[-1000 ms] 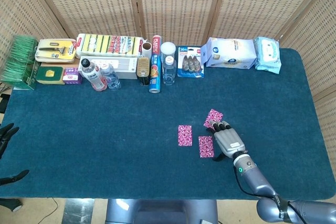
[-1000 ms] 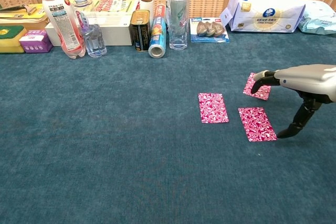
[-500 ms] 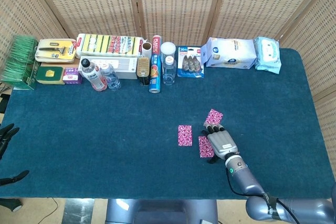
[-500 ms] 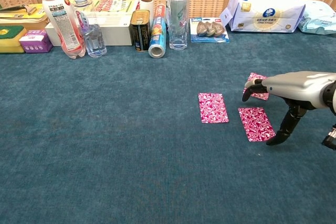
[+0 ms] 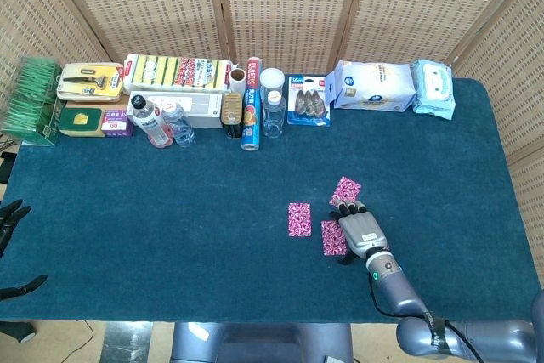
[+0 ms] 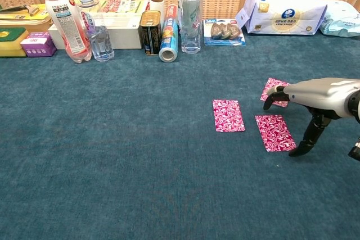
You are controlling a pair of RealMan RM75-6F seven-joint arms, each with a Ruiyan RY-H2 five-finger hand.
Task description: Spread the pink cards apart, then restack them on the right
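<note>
Three pink cards lying spread apart; restacking pending. Right hand hovering over them, fingers apart, holding nothing.

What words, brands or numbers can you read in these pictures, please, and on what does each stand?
"PLASTIC": on the foil-style roll lying at the back, read in the head view.
"36m": on the blue blister pack, top corner; only roughly legible.
Bottle labels, sponge pack, can, wipes packs and purple box: print too small or blurred to read.
Pink cards: pattern only, no text.
</note>
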